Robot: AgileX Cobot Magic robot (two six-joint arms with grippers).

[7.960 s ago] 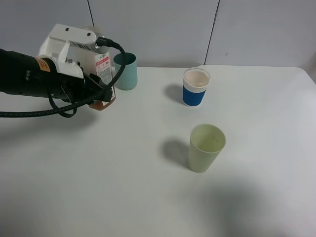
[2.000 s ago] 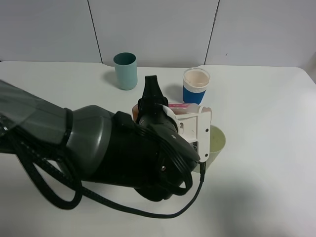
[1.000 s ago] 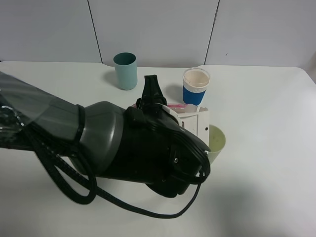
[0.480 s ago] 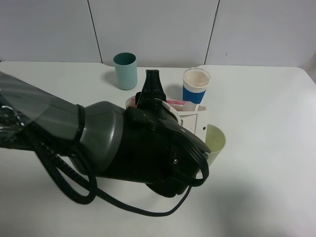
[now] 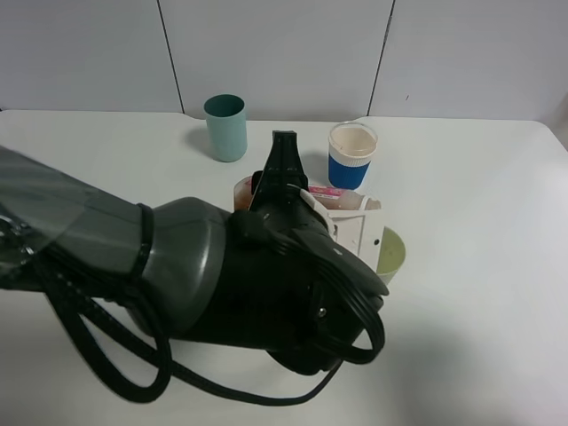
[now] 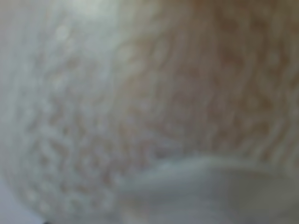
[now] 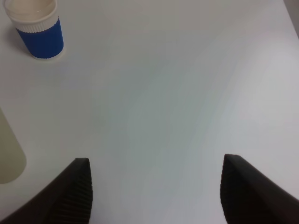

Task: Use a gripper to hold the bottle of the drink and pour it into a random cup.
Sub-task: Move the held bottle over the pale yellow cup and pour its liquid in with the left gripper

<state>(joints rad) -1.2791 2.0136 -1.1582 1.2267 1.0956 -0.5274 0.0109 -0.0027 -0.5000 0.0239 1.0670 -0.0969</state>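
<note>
Bottle (image 5: 337, 197) sits tipped sideways, clamped in the left gripper (image 5: 351, 222) (mouth hidden), likely to pour into the pale green cup (image 5: 395, 253).

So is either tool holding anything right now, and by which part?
The left tool grips the small clear plastic bottle with the red-and-white label by its body, tipped sideways; the arm hides the exact contact. The right tool is open and empty.

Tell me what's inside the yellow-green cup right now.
Only a sliver of the cup, its pale inner wall, shows. The left gripper and the bottle cover the rest, so any drink inside is hidden.
</note>
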